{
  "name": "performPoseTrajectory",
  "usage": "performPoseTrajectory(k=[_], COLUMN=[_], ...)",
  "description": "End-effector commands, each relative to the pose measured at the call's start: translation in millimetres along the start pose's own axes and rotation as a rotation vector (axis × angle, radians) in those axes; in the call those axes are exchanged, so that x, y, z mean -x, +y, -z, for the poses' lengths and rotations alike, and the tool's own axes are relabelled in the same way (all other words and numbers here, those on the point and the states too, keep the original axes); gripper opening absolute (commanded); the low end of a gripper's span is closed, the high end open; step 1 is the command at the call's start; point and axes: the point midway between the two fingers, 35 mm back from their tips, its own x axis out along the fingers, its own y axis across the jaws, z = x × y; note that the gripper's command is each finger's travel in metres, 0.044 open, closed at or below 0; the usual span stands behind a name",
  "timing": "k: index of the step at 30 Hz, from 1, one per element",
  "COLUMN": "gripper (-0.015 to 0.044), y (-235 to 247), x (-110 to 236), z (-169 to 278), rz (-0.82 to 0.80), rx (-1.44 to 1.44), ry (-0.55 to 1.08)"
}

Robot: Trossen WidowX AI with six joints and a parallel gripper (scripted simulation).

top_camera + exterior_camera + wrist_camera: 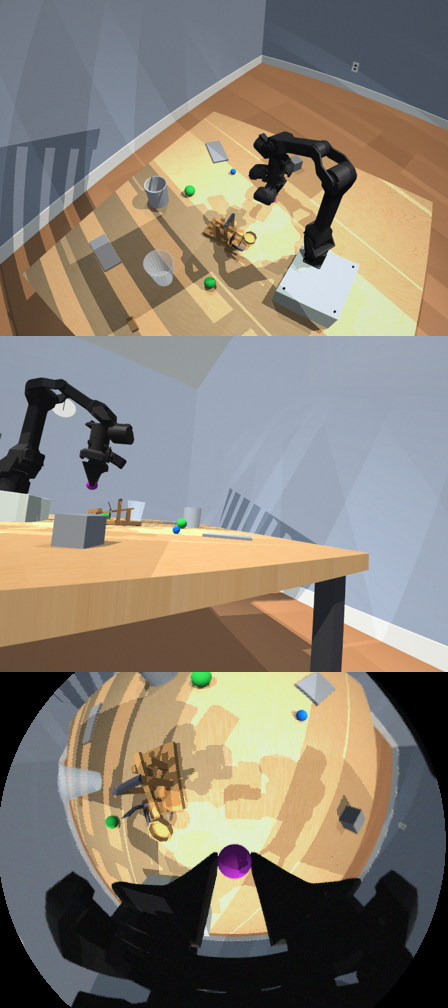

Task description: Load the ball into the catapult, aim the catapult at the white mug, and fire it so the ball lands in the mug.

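Note:
My gripper [268,199] [92,481] [234,856] is shut on a small purple ball [274,199] [92,487] [235,860] and holds it well above the table. The wooden catapult [222,229] [118,513] [160,776] stands on the table below and to the left of the gripper, with its round cup [250,237] [160,830] at the end nearest the arm. The white mug [158,267] [136,509] [75,780] stands upright beyond the catapult, towards the front left of the table.
A grey mug [156,191] [192,516], two green balls [189,190] [209,282], a blue ball [233,171] [176,529], two flat grey plates [217,151] [105,252], a grey cube [297,162] [78,530] and a small wooden block [132,323] lie around. The arm's white base [318,289] stands at the right.

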Motion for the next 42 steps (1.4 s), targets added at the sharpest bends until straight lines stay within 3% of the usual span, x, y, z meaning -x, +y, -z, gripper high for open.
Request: performPoseTrajectory(k=[1,30,42], gripper=[0.0,0.0,0.0], y=[15.9,132.6,136.9], x=[-3.4,-36.0,-52.3], z=[-5.4,-8.9,-8.2], rz=[-0.022,0.005,0.008], rx=[0.004,0.075,0.076], ry=[0.025,0.322,0.329])
